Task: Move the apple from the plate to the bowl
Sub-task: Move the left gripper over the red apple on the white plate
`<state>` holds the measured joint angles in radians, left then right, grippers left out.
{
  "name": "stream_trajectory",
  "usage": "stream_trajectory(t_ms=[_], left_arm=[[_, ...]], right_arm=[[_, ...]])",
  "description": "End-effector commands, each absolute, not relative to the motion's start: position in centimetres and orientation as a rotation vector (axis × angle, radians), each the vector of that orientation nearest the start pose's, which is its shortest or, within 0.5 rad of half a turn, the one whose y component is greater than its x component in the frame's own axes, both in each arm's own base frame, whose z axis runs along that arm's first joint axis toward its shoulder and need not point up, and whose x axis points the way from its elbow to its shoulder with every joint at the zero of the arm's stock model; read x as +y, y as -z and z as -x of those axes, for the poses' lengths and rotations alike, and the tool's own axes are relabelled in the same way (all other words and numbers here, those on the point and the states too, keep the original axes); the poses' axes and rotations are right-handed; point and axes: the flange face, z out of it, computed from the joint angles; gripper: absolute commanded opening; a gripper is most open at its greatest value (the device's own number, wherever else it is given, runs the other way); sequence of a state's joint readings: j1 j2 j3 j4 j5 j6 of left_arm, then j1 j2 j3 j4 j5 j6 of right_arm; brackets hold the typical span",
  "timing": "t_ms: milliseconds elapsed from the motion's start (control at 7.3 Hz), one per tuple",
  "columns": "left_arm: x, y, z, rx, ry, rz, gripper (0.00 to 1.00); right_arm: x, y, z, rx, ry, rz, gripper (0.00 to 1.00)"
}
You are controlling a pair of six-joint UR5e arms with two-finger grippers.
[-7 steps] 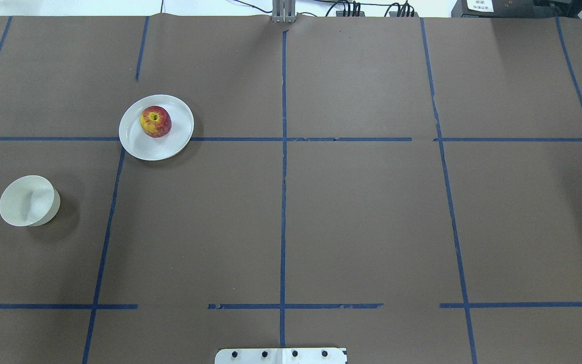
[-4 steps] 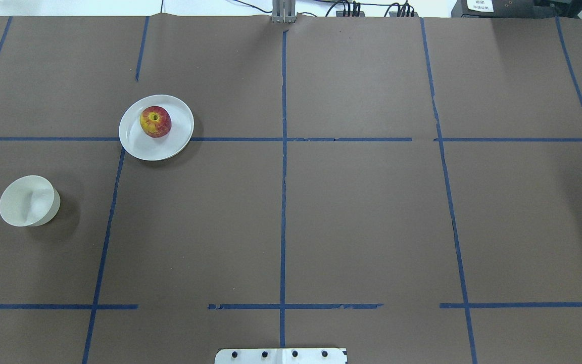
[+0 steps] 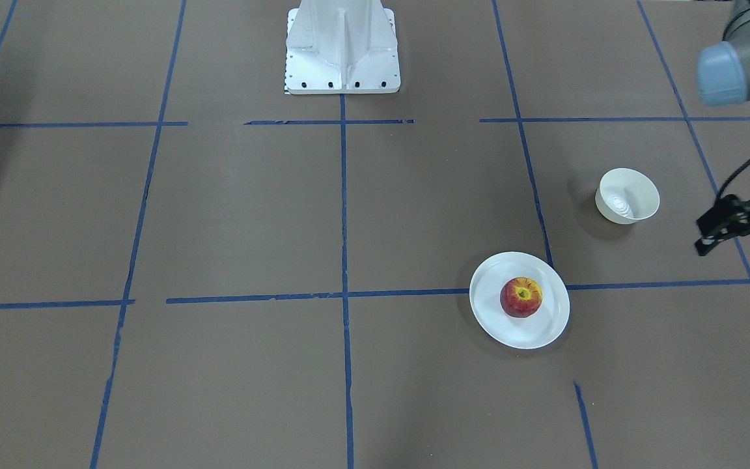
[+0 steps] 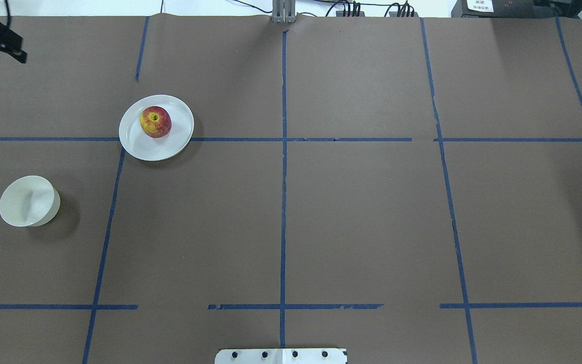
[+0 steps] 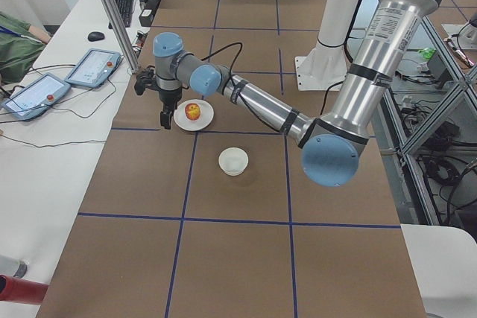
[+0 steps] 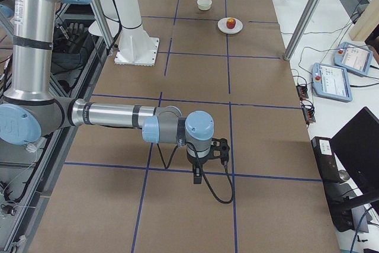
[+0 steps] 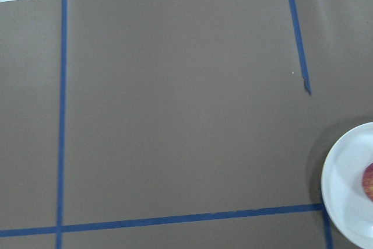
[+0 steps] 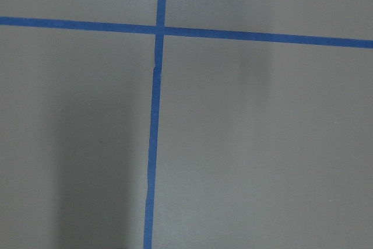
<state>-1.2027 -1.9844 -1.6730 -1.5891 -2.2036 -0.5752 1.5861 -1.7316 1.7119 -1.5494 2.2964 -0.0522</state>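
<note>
Fingers [image 3: 708, 241]: left gripper [image 3: 736, 249] spread wide, holding nothing; right gripper [image 6: 196, 167], cannot tell whether open or closed, holding nothing.
Apple [image 3: 521, 297]: on the plate [image 3: 493, 320]; bowl [image 3: 611, 212] nearby.
Advice: centre over apple, descend straight, close gently.

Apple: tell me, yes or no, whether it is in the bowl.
No, the apple sits on the white plate, well apart from the cream-white bowl.

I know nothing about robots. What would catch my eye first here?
A small red apple with a yellow-green top sits on a flat white plate, on the robot's left. A small deep cream-white bowl stands empty nearer the robot, and the black left gripper hangs open farther out to that side.
</note>
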Motion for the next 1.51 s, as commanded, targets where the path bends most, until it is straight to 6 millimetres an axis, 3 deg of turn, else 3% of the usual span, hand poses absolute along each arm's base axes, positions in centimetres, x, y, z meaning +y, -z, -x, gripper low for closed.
stream_trajectory(t_ms=[0,274,548,959,1370], left_arm=[[-63.3,-33.8,-27.5,0.791,0.081,-0.099,1.0],[-62.9,-35.7,-33.7,0.821,0.125,-0.104,1.0],[-63.3,-36.1,-37.3,0.822,0.136,-0.083,1.0],[-62.8,-36.8,-40.3,0.803,0.156,-0.093,1.0],[-62.5,-38.1,-41.8,0.79,0.155,-0.097,1.0]], right_arm=[[-42.3,-66.4,-7.4,-0.725,0.036,-0.026,1.0],[-42.3,-66.4,-7.4,-0.725,0.036,-0.026,1.0],[-42.3,-66.4,-7.4,-0.725,0.036,-0.026,1.0],[-42.3,-66.4,-7.4,-0.725,0.036,-0.026,1.0],[-42.3,-66.4,-7.4,-0.725,0.036,-0.026,1.0]])
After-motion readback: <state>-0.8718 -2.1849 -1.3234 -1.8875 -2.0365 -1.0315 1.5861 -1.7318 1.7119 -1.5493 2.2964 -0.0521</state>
